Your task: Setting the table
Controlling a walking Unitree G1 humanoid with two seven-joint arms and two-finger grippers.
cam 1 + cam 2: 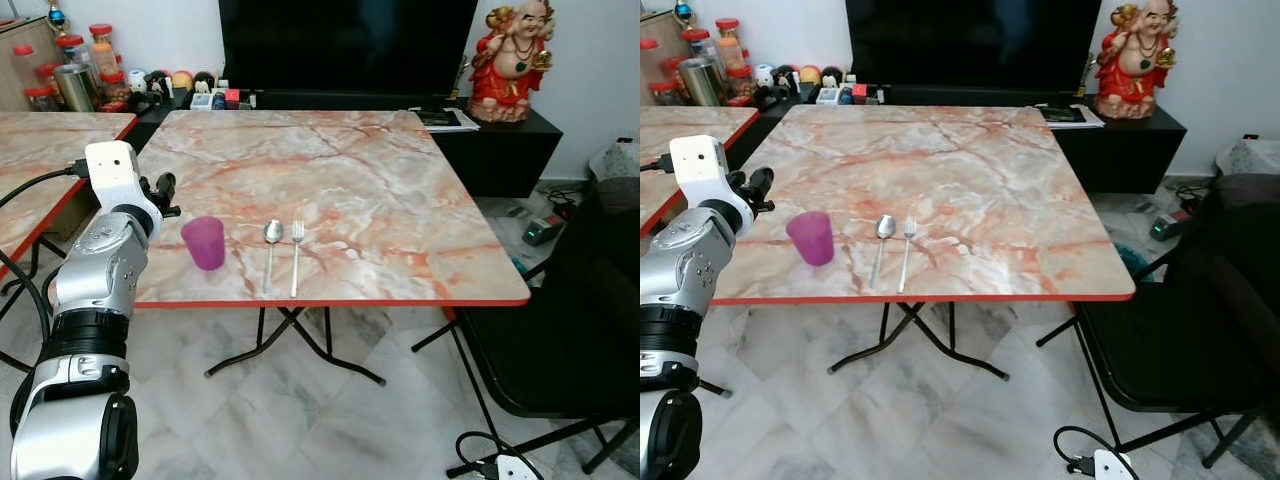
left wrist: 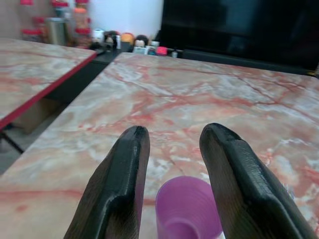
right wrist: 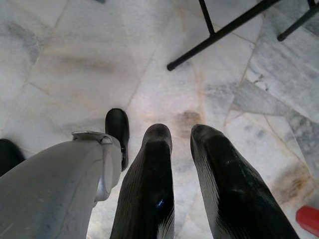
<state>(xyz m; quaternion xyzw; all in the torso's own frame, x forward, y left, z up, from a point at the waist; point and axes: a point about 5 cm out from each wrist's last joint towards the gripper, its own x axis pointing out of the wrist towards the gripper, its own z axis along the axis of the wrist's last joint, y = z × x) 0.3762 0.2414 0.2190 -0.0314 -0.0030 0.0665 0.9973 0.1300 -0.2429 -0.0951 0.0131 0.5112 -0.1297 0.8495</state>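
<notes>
A translucent purple cup (image 1: 204,242) stands upright near the front edge of the marble-patterned table (image 1: 380,180). Just right of it lie a spoon (image 1: 272,245) and a fork (image 1: 296,255), side by side, handles toward the table's front edge. My left gripper (image 1: 160,195) hovers over the table's left edge, just left of the cup and slightly above it. In the left wrist view it (image 2: 174,134) is open and the cup (image 2: 188,209) sits below the gap, untouched. My right gripper (image 3: 180,133) hangs over the tiled floor, its fingers slightly apart and holding nothing.
A second marble table (image 1: 40,150) stands close on the left. A black folding chair (image 1: 560,340) sits at the right front. Behind the table are a dark TV cabinet, jars (image 1: 80,70) and a red statue (image 1: 510,60). A small dark device lies on the floor.
</notes>
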